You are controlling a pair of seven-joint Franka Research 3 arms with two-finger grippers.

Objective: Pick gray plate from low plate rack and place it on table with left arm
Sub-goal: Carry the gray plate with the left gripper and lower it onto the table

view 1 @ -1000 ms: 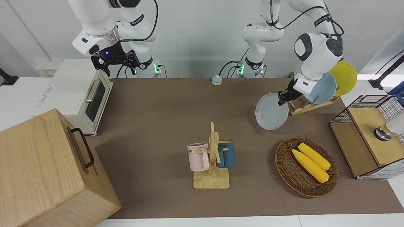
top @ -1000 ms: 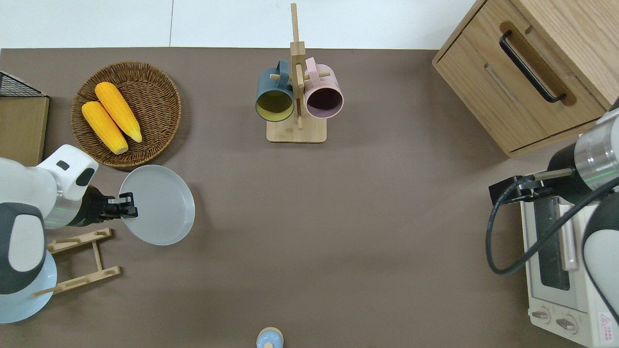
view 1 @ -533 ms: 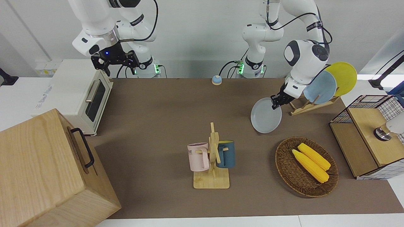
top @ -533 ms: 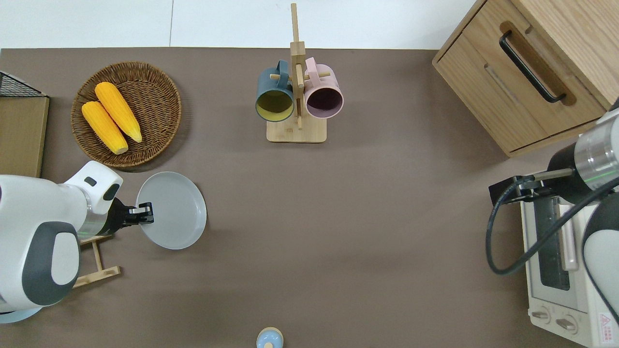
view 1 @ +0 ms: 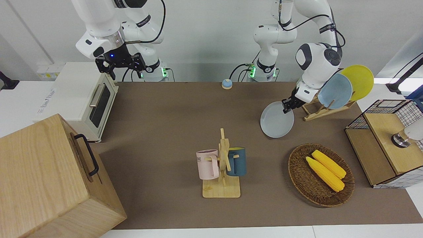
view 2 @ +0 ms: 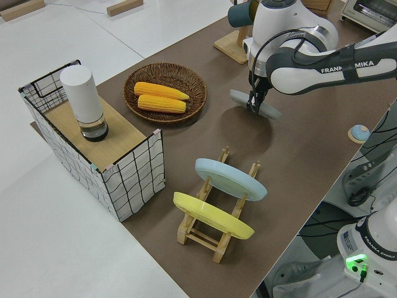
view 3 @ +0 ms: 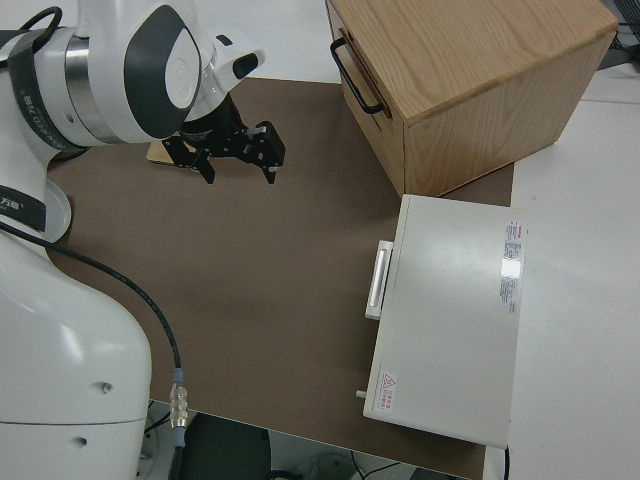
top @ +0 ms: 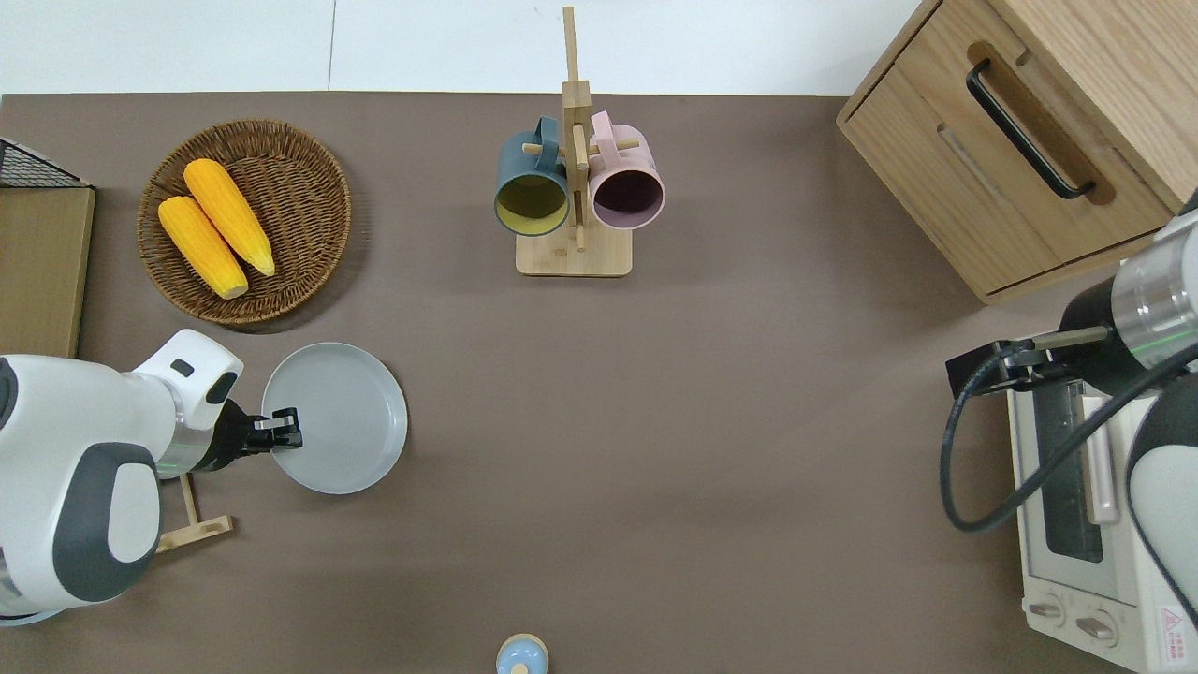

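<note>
A wicker basket (top: 309, 150) holding two corn cobs (top: 215, 227) is found on the counter (top: 711, 449) farther from the robots than the gray plate (top: 346, 421), near it but apart. A wooden mug stand (top: 573, 187) carrying a dark blue mug (top: 531, 183) and a pink mug (top: 625, 183) is set toward the middle of the counter, well apart from the plate. The low plate rack (view 2: 214, 231) is located at the left arm's end of the counter; a sky-blue plate (view 2: 231, 179) and a yellow plate (view 2: 211, 215) are leaned in it. A wire-sided box (view 2: 130, 177) with a white cylinder (view 2: 84, 99) on its wooden top is placed at that same end.

The gray plate is gripped at its rim by the left hand (top: 281, 431), whose fingers are closed on the edge nearest the rack. The plate is held tilted over bare counter, beside the rack and the basket; contact with the counter cannot be confirmed.

The right arm is parked; the right hand (view 3: 238, 150) is seen with fingers spread and nothing held.

"FRANKA" and "MIKA" can be read on the left arm (view 2: 322, 59). Printing on the white toaster oven (view 1: 79, 99) is not legible.
</note>
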